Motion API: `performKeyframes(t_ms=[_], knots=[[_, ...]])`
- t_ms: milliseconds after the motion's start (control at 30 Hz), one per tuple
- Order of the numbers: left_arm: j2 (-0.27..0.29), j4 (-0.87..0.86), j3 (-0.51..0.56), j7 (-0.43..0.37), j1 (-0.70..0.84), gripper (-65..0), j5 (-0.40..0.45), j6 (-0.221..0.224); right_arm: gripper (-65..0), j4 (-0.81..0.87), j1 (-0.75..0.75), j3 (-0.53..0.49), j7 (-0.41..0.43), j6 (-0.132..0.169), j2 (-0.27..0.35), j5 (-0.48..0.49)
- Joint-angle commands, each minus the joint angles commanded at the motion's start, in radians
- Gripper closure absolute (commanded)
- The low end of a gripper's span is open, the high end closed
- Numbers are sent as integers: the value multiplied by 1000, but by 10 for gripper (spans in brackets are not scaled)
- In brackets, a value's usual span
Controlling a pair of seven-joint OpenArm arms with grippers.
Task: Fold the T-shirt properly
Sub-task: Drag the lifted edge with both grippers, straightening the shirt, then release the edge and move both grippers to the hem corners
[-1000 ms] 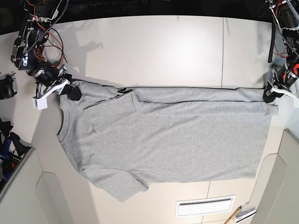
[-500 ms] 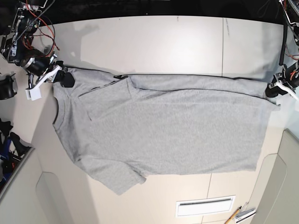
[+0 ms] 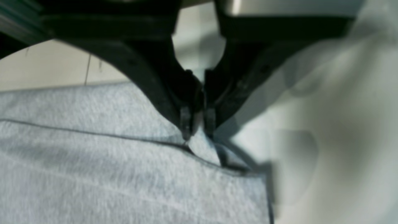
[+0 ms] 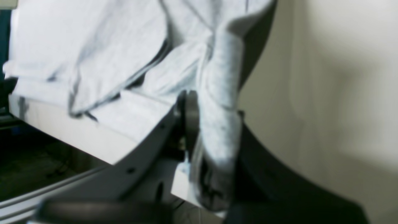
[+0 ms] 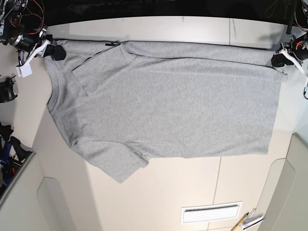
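The light grey T-shirt (image 5: 168,101) lies spread across the pale table, plain side up, its neck toward the left and its hem toward the right. My left gripper (image 5: 279,58) is shut on the shirt's far right corner; in the left wrist view its black fingertips (image 3: 186,122) pinch the hem edge of the T-shirt (image 3: 93,174). My right gripper (image 5: 52,49) is shut on the shirt's far left corner by the shoulder. In the right wrist view a bunched roll of the T-shirt (image 4: 219,102) sits between the jaws.
A white vent grille (image 5: 211,212) is set into the table near the front edge, with a pencil-like tool (image 5: 243,221) beside it. Dark equipment and cables (image 5: 6,91) sit off the table's left side. The table's back edge (image 5: 144,19) lies just beyond the shirt.
Both grippers have carried the shirt's top edge toward the back of the table, dragging the whole shirt that way. The folded-over strip along that edge is still there.
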Motion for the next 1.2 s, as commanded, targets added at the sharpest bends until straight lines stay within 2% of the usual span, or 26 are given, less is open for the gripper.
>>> performKeyframes(t_ms=[133,267,667,700,800,833,867,900,1000,1100,1200], knots=[[-1,1,0,8,41,0,-2,0,0,36,-48,23,0,-1,22,2],[0,1,0,84,45,0,-57,0,0,52,-70,24,-8,-1,36,2],[5,0,0,100,87,0,-76,0,0,52,-97,26,-7,-3,35,-30],[5,0,0,100,87,-36,-76,0,0,52,-97,26,-6,-5,35,-32],[5,0,0,101,88,-215,-76,0,-232,52,-97,26,-2,-6,35,-40],[5,0,0,101,87,-274,-76,0,-274,52,-97,27,-2,-6,35,-39],[5,0,0,101,87,-317,-76,0,-280,52,-97,34,-3,-6,35,-38],[5,1,-2,101,87,-334,-77,0,-279,54,-97,47,-3,-6,35,-37],[4,1,-54,101,87,-334,-97,0,-279,84,-92,125,1,-6,35,-18],[4,1,-172,100,87,-334,-138,0,-279,139,-92,203,37,-6,36,-17],[-1,1,-275,100,79,-334,-198,0,-280,151,-44,226,87,-18,36,-48]])
